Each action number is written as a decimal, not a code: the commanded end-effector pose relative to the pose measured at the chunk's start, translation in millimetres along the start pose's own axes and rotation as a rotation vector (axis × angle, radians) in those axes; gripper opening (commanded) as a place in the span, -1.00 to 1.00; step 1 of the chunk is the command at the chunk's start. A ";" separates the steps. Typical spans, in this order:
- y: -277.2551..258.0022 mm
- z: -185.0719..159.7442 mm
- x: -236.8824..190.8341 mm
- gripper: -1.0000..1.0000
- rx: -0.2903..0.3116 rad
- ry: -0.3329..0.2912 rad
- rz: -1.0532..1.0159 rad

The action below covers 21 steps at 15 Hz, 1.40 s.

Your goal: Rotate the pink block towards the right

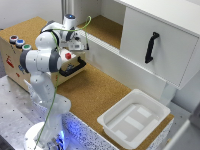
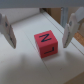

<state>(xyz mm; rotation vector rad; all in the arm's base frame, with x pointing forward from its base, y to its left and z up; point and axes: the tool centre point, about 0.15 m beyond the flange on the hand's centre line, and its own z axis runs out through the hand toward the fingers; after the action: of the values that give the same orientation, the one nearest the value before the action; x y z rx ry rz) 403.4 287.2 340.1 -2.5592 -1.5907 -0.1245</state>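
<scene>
The pink block (image 2: 47, 43) is a cube with dark letters on its faces; the wrist view shows it resting on a pale surface, its edges turned slightly askew. My gripper (image 2: 38, 31) hangs above it and is open, one finger (image 2: 7, 31) on each side of the block and neither touching it. In the exterior view my gripper (image 1: 78, 46) sits at the end of the white arm over the wooden box; the block itself is visible there just below the hand.
A wooden box (image 1: 20, 60) with coloured buttons and a black handle stands at the exterior view's left. A white cabinet (image 1: 160, 40) with a black handle fills the right. A white tray (image 1: 134, 119) lies on the cork tabletop (image 1: 95, 90).
</scene>
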 end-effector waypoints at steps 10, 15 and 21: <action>24.4 26.3 20.2 -1.00 -0.005 -0.072 -0.167; 18.1 26.1 25.9 -1.00 -0.046 -0.089 -0.177; 12.6 7.2 10.3 -1.00 -0.058 -0.078 0.128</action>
<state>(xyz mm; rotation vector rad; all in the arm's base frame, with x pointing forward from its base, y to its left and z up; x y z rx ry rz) 421.1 291.8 319.6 -2.5210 -1.6994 -0.1203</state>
